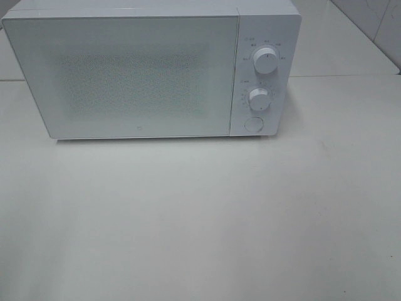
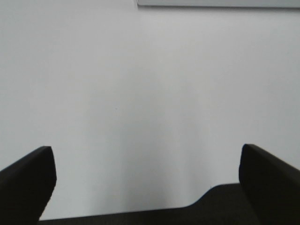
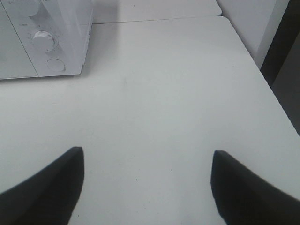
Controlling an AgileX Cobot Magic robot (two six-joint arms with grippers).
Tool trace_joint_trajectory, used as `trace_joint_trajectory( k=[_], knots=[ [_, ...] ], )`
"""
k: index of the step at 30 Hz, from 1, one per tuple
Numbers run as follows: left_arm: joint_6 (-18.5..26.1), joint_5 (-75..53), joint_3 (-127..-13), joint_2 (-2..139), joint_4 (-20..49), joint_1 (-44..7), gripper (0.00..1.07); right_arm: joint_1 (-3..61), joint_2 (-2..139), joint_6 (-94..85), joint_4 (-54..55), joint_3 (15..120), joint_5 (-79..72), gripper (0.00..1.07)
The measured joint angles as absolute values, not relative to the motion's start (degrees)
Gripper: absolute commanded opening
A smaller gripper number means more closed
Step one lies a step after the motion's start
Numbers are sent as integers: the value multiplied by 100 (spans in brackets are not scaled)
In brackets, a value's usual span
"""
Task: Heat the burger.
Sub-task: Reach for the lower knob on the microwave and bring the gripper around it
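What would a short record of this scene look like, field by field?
appliance: white microwave, door shut, standing on the white table
controls: upper knob, lower knob, round button below them, beside the door
burger: not seen in any view
left end effector: open, empty, over the table
right end effector: open, empty, over the table

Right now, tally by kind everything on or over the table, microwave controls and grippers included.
White box-shaped microwave oven: 1
White round dial knobs: 2
White round push button: 1
Black open left gripper and right gripper: 2
Total: 6
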State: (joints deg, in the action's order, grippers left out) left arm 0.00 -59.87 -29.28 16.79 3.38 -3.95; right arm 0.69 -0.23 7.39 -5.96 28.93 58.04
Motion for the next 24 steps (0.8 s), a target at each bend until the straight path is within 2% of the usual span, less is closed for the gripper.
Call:
trace_joint_trajectory(
  k=[8, 13, 19, 24],
  knots=[
    [0, -5970, -2928, 653, 372, -384, 98, 69, -23, 739, -596, 2893, 5804, 73],
    [0, -5970, -2928, 34, 378, -97, 98, 69, -23, 739, -596, 2893, 5804, 73],
    [0, -5964, -2893, -17, 378, 206, 98, 69, -23, 739, -596, 2893, 5804, 73],
    [0, -5964, -2893, -17, 378, 206, 98, 69, -23, 739, -596, 2893, 5804, 73]
  ],
)
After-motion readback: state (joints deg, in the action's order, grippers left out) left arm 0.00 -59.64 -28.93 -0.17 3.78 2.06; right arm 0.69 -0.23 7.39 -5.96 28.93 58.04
